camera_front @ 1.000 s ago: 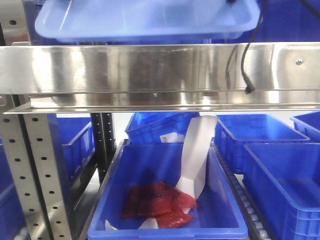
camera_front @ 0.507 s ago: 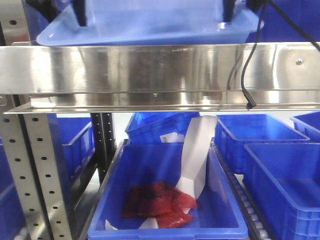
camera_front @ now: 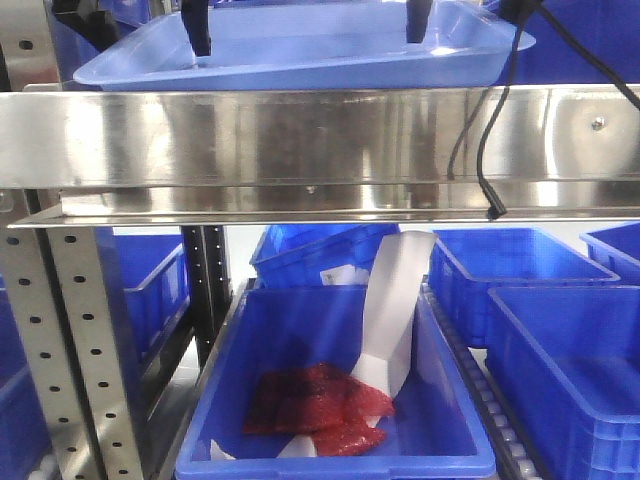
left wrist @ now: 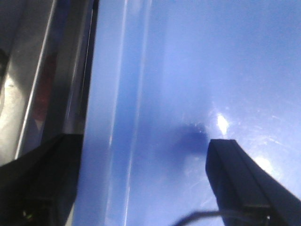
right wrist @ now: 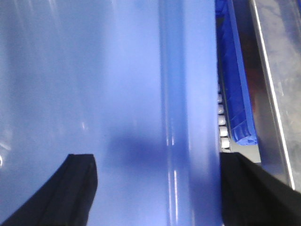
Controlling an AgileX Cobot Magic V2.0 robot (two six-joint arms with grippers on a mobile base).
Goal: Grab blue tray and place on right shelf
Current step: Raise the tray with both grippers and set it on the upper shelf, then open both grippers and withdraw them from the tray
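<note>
The light-blue tray (camera_front: 310,60) sits tilted on the right shelf, just behind its shiny front rail (camera_front: 300,130). My left gripper (left wrist: 143,143) is open, with its jaws wide apart astride the tray's left rim (left wrist: 117,94). One of its fingers (camera_front: 200,32) reaches down inside the tray. My right gripper (right wrist: 157,160) is open too, its jaws wide apart astride the tray's right rim (right wrist: 188,94). One of its fingers (camera_front: 418,20) stands inside the tray. Neither gripper's pads press on the tray walls.
A black cable (camera_front: 487,150) hangs in front of the rail at the right. A perforated steel upright (camera_front: 70,340) stands at the left. Below are deep blue bins; the front one (camera_front: 330,450) holds a red bag (camera_front: 315,400) and white paper (camera_front: 395,300).
The tray has come down and forward from a raised, blurred position to rest tilted behind the rail. Both arms came down with it, and their fingers now show inside it.
</note>
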